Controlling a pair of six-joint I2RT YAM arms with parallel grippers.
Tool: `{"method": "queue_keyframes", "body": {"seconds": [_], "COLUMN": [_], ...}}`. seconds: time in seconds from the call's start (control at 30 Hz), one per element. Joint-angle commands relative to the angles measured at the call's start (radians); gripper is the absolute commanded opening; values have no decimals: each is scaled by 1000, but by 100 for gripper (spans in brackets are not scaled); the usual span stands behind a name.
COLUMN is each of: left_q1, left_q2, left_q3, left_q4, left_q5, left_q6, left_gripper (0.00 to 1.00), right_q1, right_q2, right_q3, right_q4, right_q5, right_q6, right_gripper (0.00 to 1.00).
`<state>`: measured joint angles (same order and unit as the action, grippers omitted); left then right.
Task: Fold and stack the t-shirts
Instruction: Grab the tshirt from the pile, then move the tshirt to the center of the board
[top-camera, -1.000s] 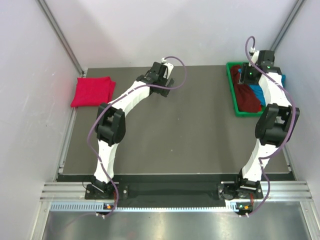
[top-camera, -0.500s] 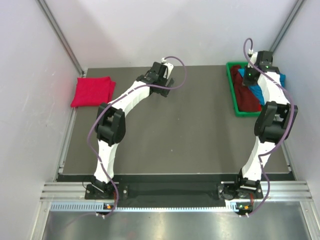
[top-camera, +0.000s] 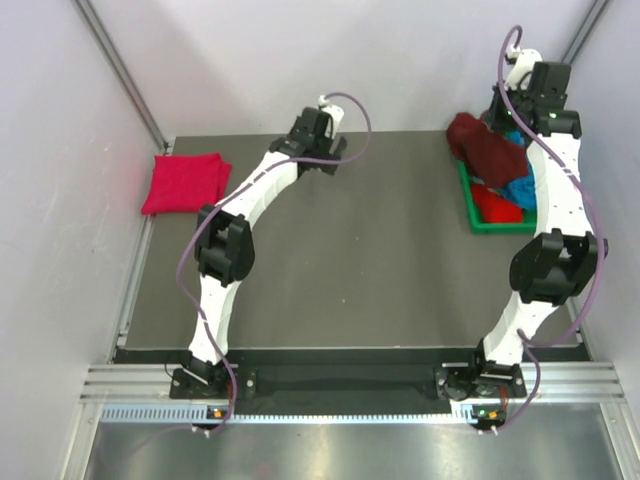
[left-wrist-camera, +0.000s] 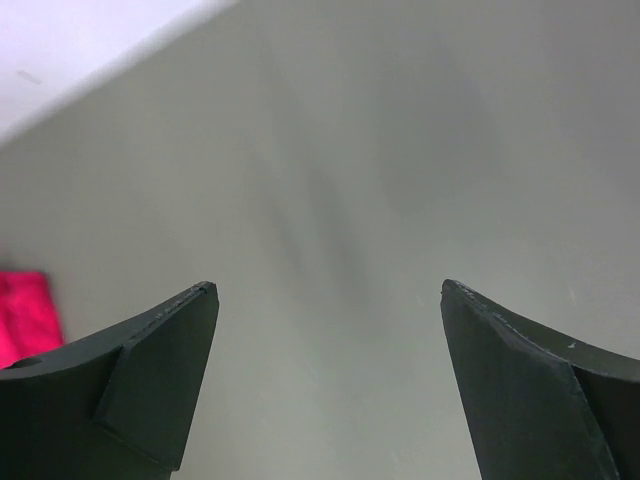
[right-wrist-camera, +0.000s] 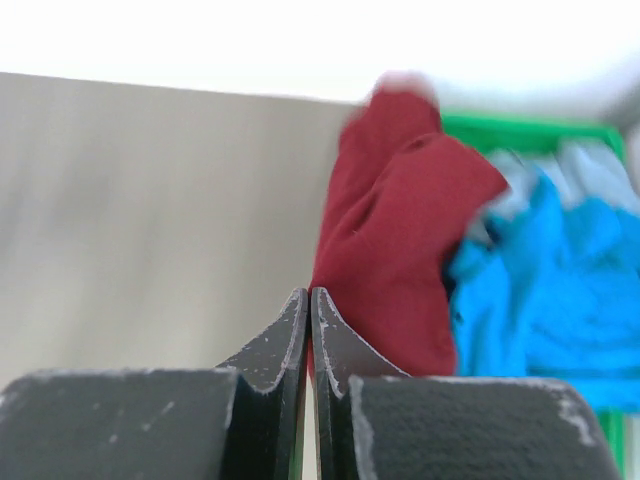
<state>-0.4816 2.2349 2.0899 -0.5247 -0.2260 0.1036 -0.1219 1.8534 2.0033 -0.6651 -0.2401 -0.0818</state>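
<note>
The right gripper (right-wrist-camera: 310, 300) is clenching the dark maroon cloth t-shirt (top-camera: 483, 148), which is hanging over the green plastic bin (top-camera: 500, 228). The teal-blue cloth t-shirt (top-camera: 520, 190) is lying in this bin. The left gripper (left-wrist-camera: 328, 287) is hovering released above the dark grey table (top-camera: 380, 260), where the folded crimson red cloth t-shirt (top-camera: 185, 182) is lying at the far left.

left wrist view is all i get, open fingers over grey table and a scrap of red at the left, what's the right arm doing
Observer: The right gripper is shut on a dark maroon cloth t-shirt, held up above the green plastic bin.
Operator: anything left in the bin
Observer: A teal-blue cloth t-shirt, beside some bright red cloth.
Operator: and my red scrap
Observer: A folded crimson cloth t-shirt, lying alone at the grey table's far-left edge.
</note>
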Motion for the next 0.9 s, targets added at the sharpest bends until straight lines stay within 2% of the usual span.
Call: {"method": "queue_keyframes", "body": {"seconds": [0.0,0.13,0.27,0.5,0.6,0.73,0.77,0.8,0.87], "left_q1": [84,123,147,187,189,193,195,198,199], "left_q2": [-24,-49,-75,-112,-110,-110,-112,-112,-115], "left_q3": [139,177,150,76,64,71,71,71,67], "left_q4": [43,42,57,114,147,169,169,170,167], "left_q5": [-15,-22,-94,-215,-285,-315,-312,-314,-311], "left_q6": [-19,5,18,18,34,47,48,48,53], "left_gripper": [98,95,96,99,99,99,99,99,99], "right_q1": [74,183,289,326,324,324,324,326,326], "right_q2": [-80,-68,-51,-49,-60,-82,-80,-57,-14], "right_q3": [95,199,285,345,263,-22,-72,-107,-143], "right_q4": [38,42,62,113,73,47,41,18,-55], "right_q5": [-114,-180,-225,-228,-228,-231,-232,-219,-174], "right_q6": [14,34,77,146,97,25,13,-5,-26], "right_gripper": [0,0,0,0,0,0,5,14,37]}}
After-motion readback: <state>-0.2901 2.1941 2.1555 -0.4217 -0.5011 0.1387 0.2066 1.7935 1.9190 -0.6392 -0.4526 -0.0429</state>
